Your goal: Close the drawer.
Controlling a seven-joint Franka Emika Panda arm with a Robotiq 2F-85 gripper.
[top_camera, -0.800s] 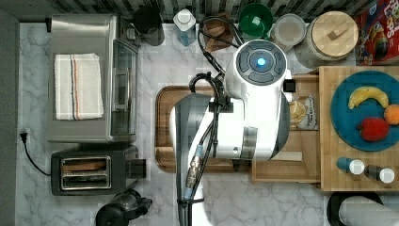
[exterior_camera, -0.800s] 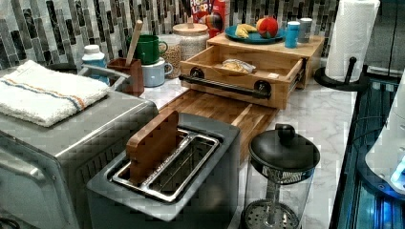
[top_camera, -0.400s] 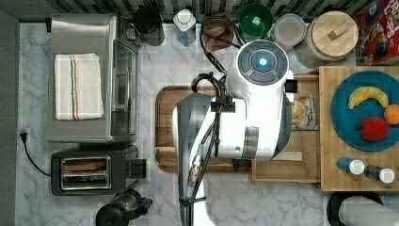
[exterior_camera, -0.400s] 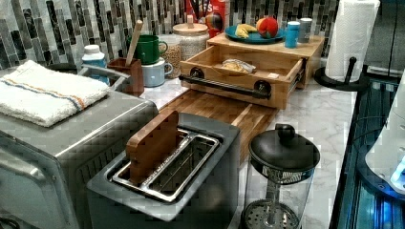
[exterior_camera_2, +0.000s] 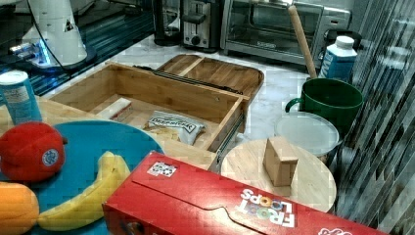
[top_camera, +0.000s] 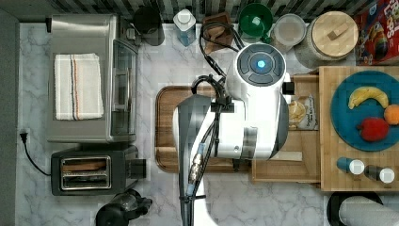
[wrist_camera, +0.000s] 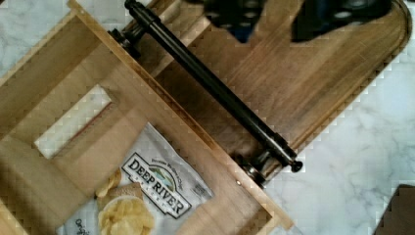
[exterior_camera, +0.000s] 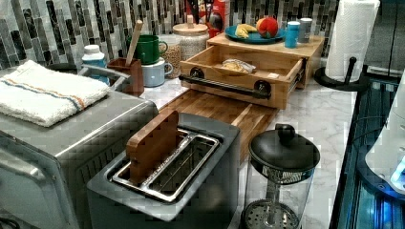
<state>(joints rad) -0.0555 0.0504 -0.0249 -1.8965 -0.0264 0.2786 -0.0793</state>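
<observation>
Overhead, top view: the arm (top_camera: 235, 122) hangs over the pulled-out drawer (top_camera: 301, 160), which juts from under the wooden top (top_camera: 329, 132) toward the brown tray (top_camera: 164, 127).
Drawer contents, top view: one chip bag (top_camera: 303, 113), partly under the arm.
Blue plate, top view: the plate (top_camera: 343, 117) carries one banana (top_camera: 368, 95), one red apple (top_camera: 374, 129) and one orange (top_camera: 391, 114); two small shakers (top_camera: 350, 165) stand beside it on the top.
Left view: the drawer stands open, its black bar handle (exterior_camera: 224, 86) over the tray's far end; the bag lies inside.
Left view, other holders: one toaster (exterior_camera: 167, 176) with a wooden slab (exterior_camera: 153, 143) in a slot; one green mug (exterior_camera: 148, 49) behind a holder with a stick.
Right view: the drawer holds the bag and one pale flat block (exterior_camera_2: 115, 108); two items in all.
Wrist view: handle, bag and block show below dark gripper parts (wrist_camera: 293, 14); finger spacing cannot be told.
</observation>
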